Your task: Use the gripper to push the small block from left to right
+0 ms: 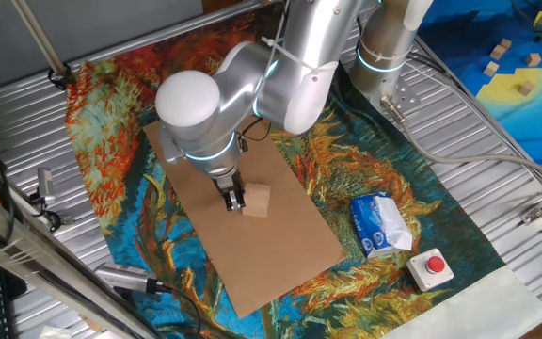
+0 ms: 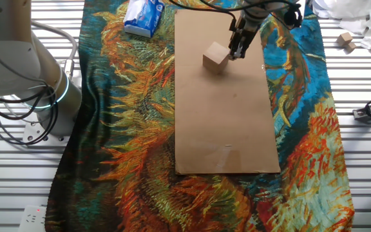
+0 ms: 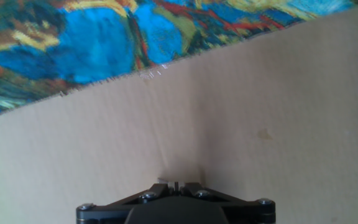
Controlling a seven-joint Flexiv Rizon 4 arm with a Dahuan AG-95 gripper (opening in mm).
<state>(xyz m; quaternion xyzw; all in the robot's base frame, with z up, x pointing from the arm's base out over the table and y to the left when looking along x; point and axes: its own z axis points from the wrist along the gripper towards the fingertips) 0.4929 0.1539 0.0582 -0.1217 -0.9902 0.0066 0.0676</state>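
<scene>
The small block (image 1: pixel 257 200) is a light-tan wooden cube resting on the brown cardboard sheet (image 1: pixel 290 254). My gripper (image 1: pixel 234 200) stands upright with its black tip a little above the cardboard, touching the block's left side. In the other fixed view the gripper (image 2: pixel 236 51) is just right of the block (image 2: pixel 215 57). The fingers are closed together with nothing between them. In the hand view the gripper (image 3: pixel 176 185) shows only bare cardboard (image 3: pixel 260 124) ahead; the block is out of that view.
A colourful patterned cloth (image 1: pixel 111 141) covers the table under the cardboard. A white-blue tissue pack (image 1: pixel 380 224) and a red button box (image 1: pixel 432 267) lie to the right. A second arm column (image 1: pixel 384 42) stands behind. Tiny wooden blocks (image 1: pixel 506 56) lie on a blue-yellow mat.
</scene>
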